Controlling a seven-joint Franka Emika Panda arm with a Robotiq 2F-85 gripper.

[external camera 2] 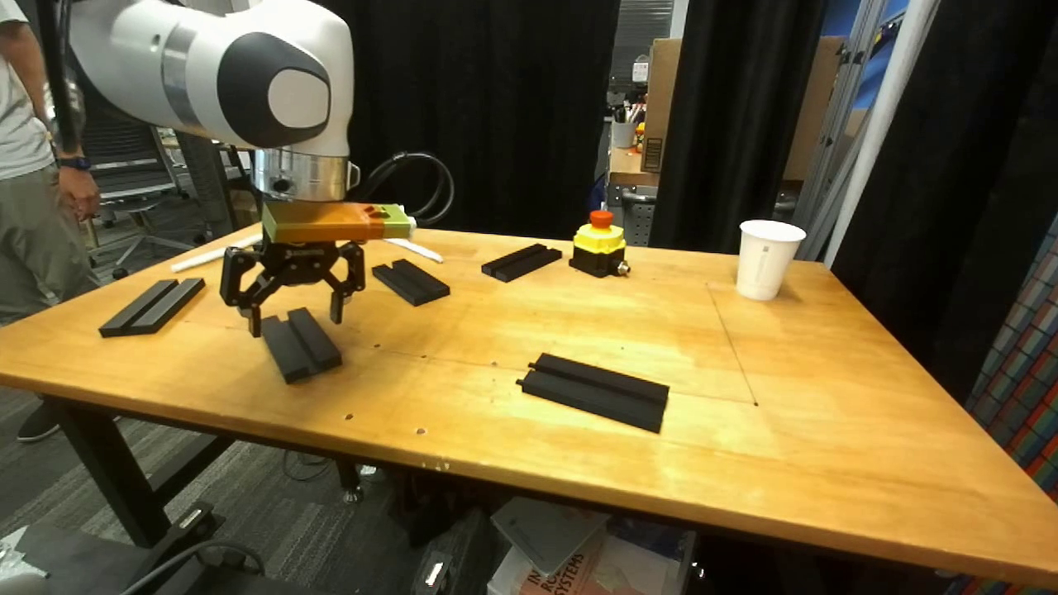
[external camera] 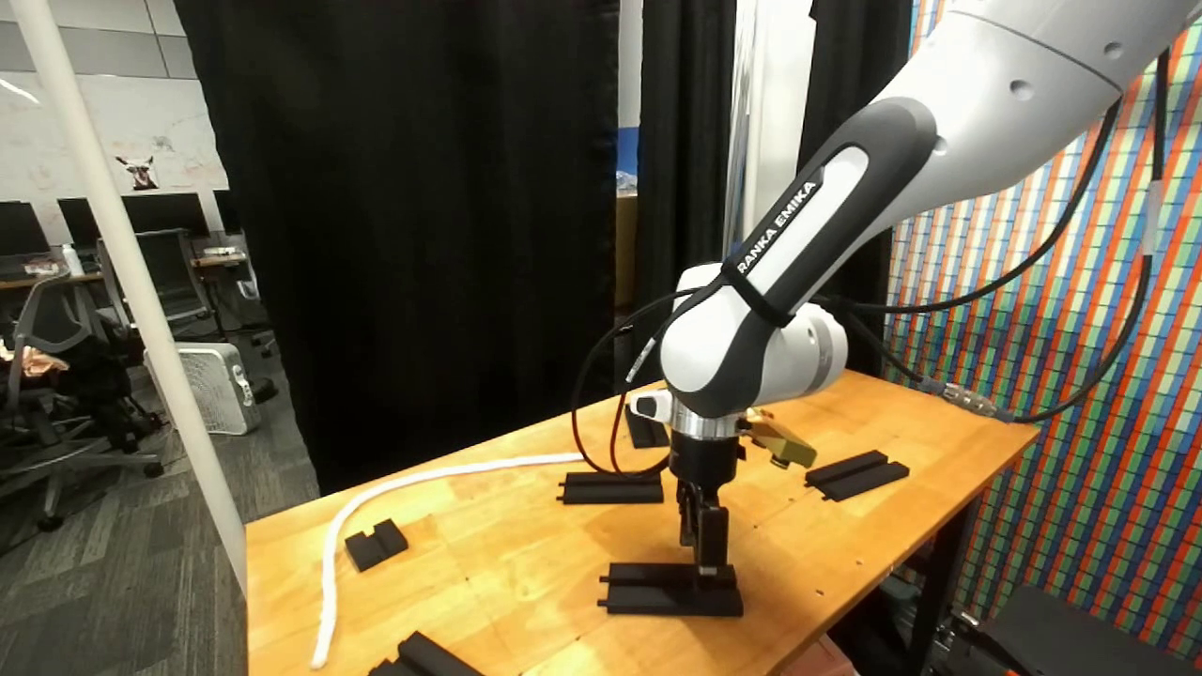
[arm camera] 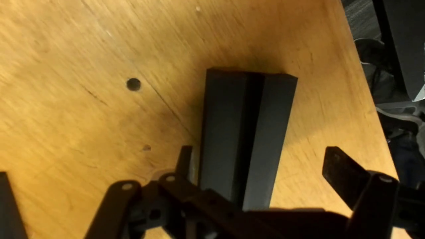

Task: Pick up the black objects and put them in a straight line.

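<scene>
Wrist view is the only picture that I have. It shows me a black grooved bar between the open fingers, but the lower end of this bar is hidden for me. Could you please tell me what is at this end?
Observer: Two small pegs stick out from that end of the bar; I see them in an exterior view.
Operator: Thank you. Is there, outside of my picture, another one with such pegs?
Observer: Yes, in an exterior view another pegged bar lies flat, well apart from the gripper.
Operator: And does something stand upright also?
Observer: Yes, a white cup, near a corner of the table.
</scene>
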